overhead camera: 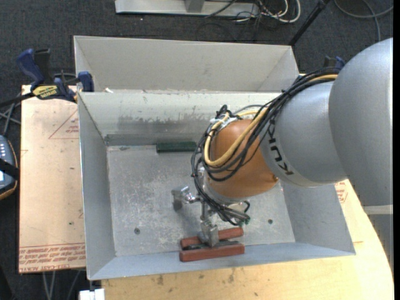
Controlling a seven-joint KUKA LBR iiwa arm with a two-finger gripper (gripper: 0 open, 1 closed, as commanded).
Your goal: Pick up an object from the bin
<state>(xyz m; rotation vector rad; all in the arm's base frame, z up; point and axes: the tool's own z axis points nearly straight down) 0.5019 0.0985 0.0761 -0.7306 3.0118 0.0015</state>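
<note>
- While the tool (210, 233) is seen low, right at the red-brown bar (212, 251) by the bin's (94, 186) near wall, the grasp step is judged in hand.
- Tool opening: cannot be told.
- Next: firm closure, straight lift needed.

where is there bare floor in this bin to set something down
Bare: the bin floor left of the gripper, below the dark green strip. Also the right near corner. Crowded: mid near wall, where the gripper is over the reddish-brown bar.

Bulky grey arm (350, 124); orange wrist cover (244, 167); yellow-black cables (220, 155); metal claw (209, 233).
</note>
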